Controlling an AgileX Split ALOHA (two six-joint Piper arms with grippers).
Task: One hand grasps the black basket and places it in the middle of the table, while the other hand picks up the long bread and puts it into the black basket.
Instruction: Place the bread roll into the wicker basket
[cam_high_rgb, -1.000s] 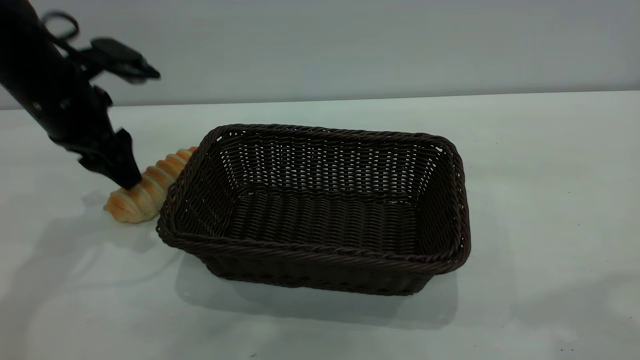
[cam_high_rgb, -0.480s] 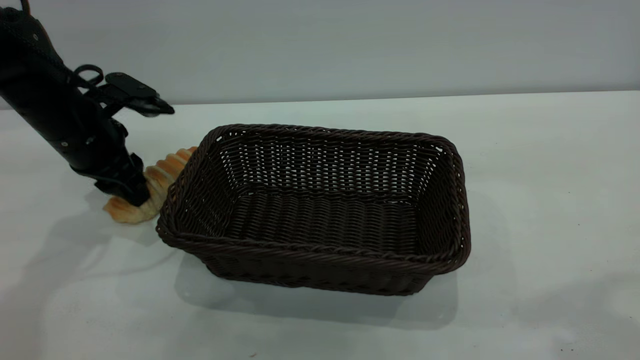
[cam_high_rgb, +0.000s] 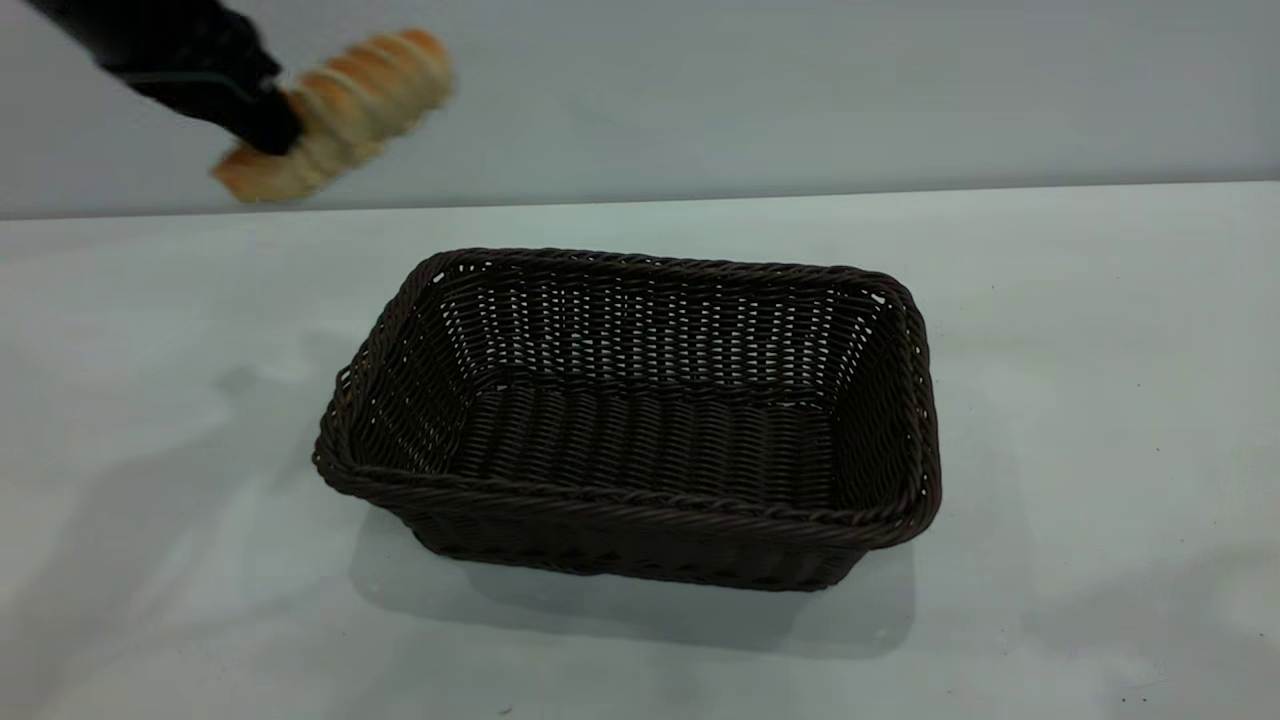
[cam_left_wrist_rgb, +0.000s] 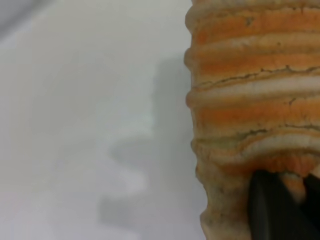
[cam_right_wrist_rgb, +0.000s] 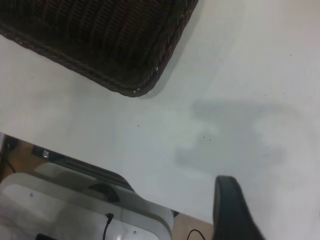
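Aloft, left end effector (cam_high_rgb: 268, 128) gripping long bread (cam_high_rgb: 340, 95)

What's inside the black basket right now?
Nothing: the black basket shows only bare woven floor. The long bread is clamped in the left gripper, up left of it. The near wall's inner face is hidden.
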